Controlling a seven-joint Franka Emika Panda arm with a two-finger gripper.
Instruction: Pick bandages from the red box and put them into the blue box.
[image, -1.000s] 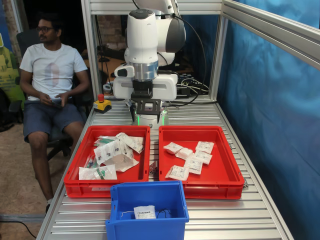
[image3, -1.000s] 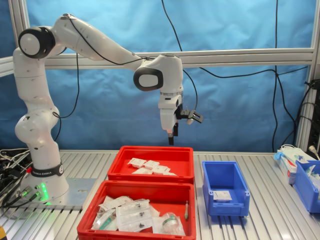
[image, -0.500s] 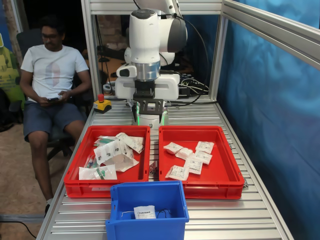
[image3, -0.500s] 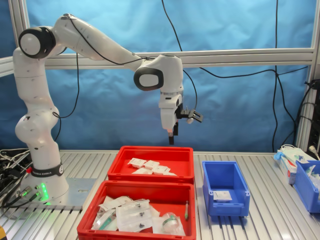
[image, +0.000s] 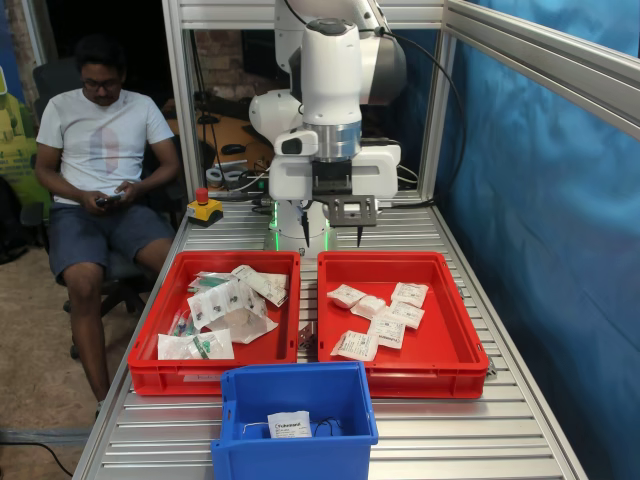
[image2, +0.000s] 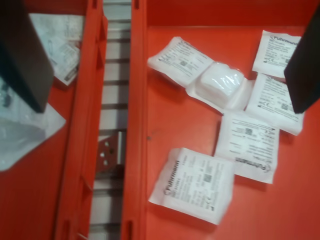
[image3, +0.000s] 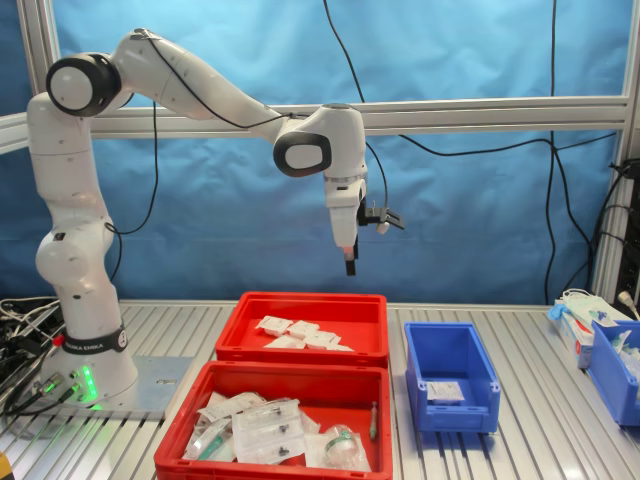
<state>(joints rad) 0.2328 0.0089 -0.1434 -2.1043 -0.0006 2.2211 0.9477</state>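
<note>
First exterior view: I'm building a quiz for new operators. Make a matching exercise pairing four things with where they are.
Things:
1. hand
2. bandages
3. green-printed pouches
4. single white packet

Places:
A. in the blue box
B. in the red box on the first exterior view's right
C. in the other red tray
D. in the air above the trays

Pairs: 1-D, 2-B, 3-C, 4-A

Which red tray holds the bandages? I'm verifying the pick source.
The red box on the first exterior view's right: only small flat white square bandages. The other red tray holds larger clear pouches.
</note>
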